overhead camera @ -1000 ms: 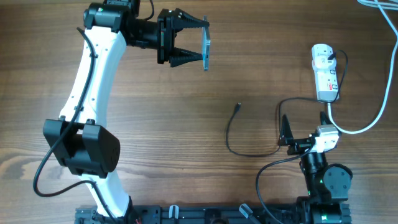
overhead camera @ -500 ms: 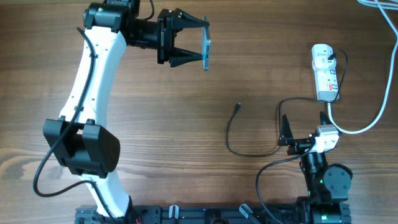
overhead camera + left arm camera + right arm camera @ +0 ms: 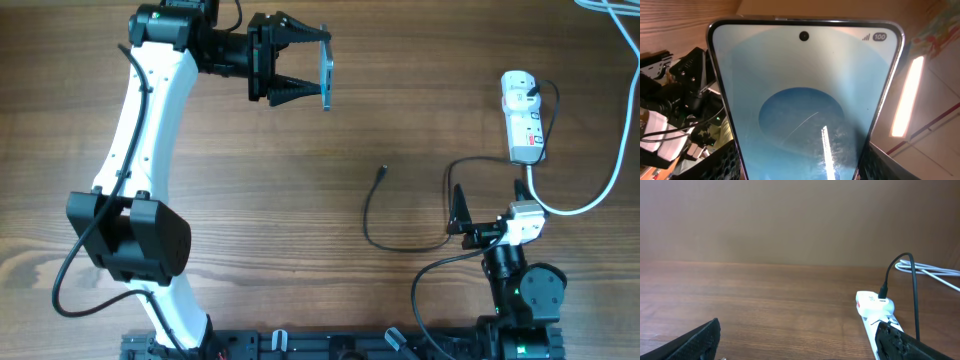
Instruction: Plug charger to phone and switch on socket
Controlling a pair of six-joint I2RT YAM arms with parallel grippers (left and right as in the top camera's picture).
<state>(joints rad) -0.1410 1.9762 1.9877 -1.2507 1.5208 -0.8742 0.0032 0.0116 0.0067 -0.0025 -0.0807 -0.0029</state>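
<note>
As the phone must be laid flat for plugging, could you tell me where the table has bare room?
The table is bare between the left gripper holding the phone and the charger tip, and on toward the socket. Crowded around the right gripper: charger loop, white cord.

Left arm (image 3: 150, 120) stretched far forward, wrist turned rightward, left gripper (image 3: 322, 68) clamped on the edge-on phone (image 3: 326, 82), right arm (image 3: 520, 282) folded low near its base, right gripper (image 3: 489, 206) pointing forward, fingers (image 3: 700, 341) spread wide.
</note>
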